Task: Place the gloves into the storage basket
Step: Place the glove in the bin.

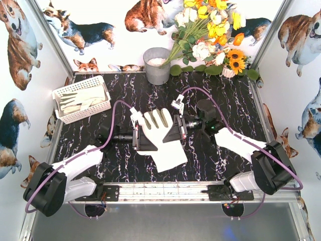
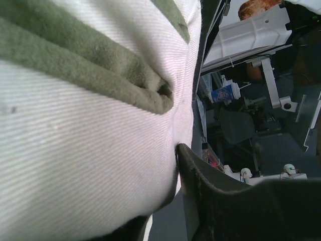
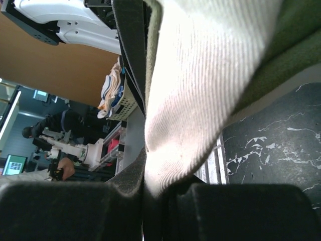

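A cream-white fabric work glove (image 1: 159, 138) with grey-green finger patches sits at the middle of the black marble-patterned table (image 1: 225, 100), caught between both arms. Its long axis runs near to far, with the fingers pointing far and the wide cuff towards the arm bases. The left gripper (image 1: 136, 139) is on the glove's left edge. In the left wrist view cloth fills the left part of the frame and runs down beside one dark finger (image 2: 225, 201), so it looks pinched there, though the second finger is hidden. The right gripper (image 1: 176, 131) is on the right edge, and its wrist view shows the pads pressed together on a fold of fabric (image 3: 200, 75).

The white perforated plastic storage basket (image 1: 85, 114) stands at the far left, well apart from the glove, and already holds other gloves (image 1: 83, 100). So the carry runs left and far — towards the left arm's side. That arm is the nearer one, and I judge the right gripper would have to release first.
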{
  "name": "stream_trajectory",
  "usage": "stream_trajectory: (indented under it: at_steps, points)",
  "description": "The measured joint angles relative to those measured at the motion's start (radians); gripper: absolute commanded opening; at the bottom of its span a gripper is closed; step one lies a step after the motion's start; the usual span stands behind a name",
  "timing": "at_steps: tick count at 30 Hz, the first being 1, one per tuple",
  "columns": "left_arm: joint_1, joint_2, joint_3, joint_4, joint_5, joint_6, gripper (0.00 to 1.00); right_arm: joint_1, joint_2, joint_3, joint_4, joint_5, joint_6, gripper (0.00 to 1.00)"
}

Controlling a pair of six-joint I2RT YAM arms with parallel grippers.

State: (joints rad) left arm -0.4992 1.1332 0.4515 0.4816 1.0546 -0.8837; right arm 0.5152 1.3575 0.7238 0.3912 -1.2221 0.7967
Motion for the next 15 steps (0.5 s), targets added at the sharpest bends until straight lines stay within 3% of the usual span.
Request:
stream_trajectory:
  at_steps: [2, 5, 6, 7, 9, 12, 15]
  points:
    - [0.0, 0.0, -0.002, 0.0, 0.0, -0.002, 0.02, 0.0, -0.005, 0.01, -0.044, 0.009, -0.032, 0.0]
    - [0.0, 0.0, -0.002, 0.0, -0.004, -0.004, 0.0, 0.0, -0.015, 0.027, -0.132, 0.036, -0.09, 0.0]
    - [0.0, -0.002, -0.002, 0.0, -0.008, -0.006, 0.0, 0.0, -0.019, 0.034, -0.164, 0.05, -0.11, 0.04]
    - [0.0, -0.005, -0.002, 0.0, -0.012, -0.011, 0.0, -0.002, -0.023, 0.038, -0.195, 0.066, -0.128, 0.15]
    - [0.0, -0.022, -0.003, 0.0, -0.021, -0.023, 0.0, -0.01, -0.034, 0.04, -0.244, 0.103, -0.154, 0.25]
    - [-0.002, -0.071, -0.003, 0.002, -0.039, -0.047, 0.0, -0.047, -0.058, 0.039, -0.288, 0.169, -0.166, 0.49]
    - [-0.002, -0.131, -0.003, 0.002, -0.062, -0.081, 0.0, -0.114, -0.105, 0.029, -0.291, 0.239, -0.165, 0.53]
